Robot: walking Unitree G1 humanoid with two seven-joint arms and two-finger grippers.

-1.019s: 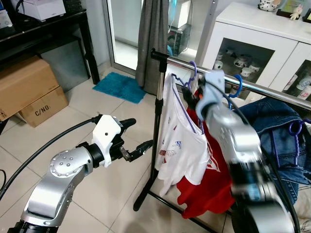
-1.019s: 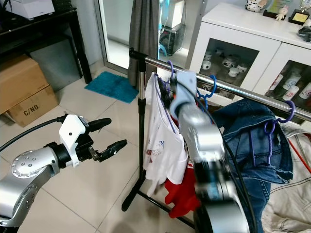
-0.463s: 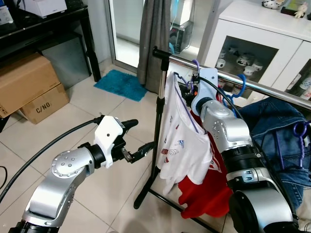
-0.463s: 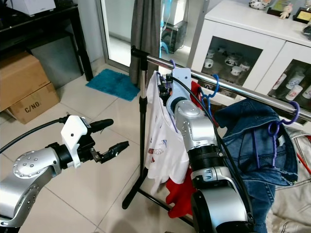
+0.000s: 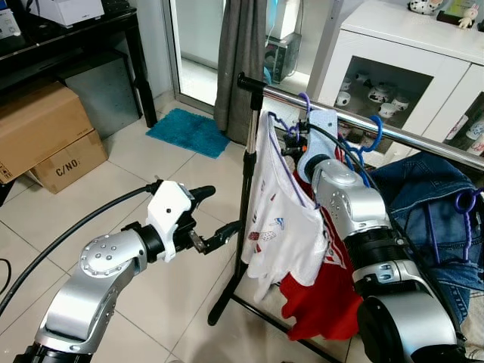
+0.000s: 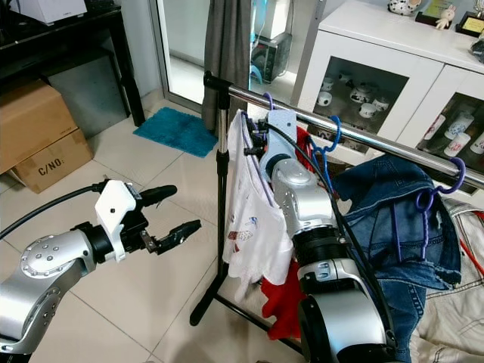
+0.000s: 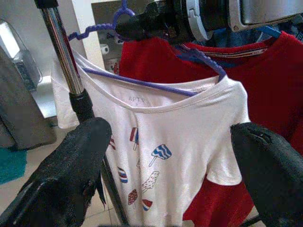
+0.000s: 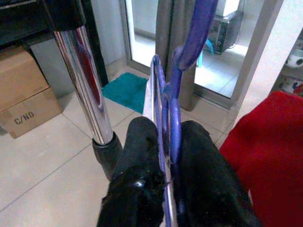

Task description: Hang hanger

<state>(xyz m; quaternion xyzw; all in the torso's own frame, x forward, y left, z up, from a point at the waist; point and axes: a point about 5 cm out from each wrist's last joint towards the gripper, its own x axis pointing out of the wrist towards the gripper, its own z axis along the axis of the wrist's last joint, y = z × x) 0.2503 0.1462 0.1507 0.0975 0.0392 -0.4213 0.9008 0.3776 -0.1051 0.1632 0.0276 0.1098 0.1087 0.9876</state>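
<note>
A purple hanger (image 8: 176, 101) carries a white printed T-shirt (image 5: 283, 227). My right gripper (image 8: 168, 142) is shut on the hanger's neck just under its hook (image 5: 302, 100). The hook arches over the chrome rail (image 5: 412, 136) near its left end post (image 5: 243, 174). Whether the hook rests on the rail I cannot tell. My left gripper (image 5: 221, 208) is open at mid height left of the post, apart from the shirt and holding nothing. Its fingers (image 7: 71, 179) frame the shirt in the left wrist view.
A red shirt (image 5: 321, 302), a blue hanger (image 5: 370, 130) and a denim jacket (image 5: 431, 204) on a purple hanger (image 5: 463, 203) hang further right. Behind stand a white glass-front cabinet (image 5: 423, 68) and a grey curtain (image 5: 238, 60). Cardboard boxes (image 5: 41, 136) and a teal mat (image 5: 189, 132) lie left.
A second ago my right arm was blurred in motion; now it holds still at the rail with the hanger. The head view has shifted slightly. My left arm has not moved.
</note>
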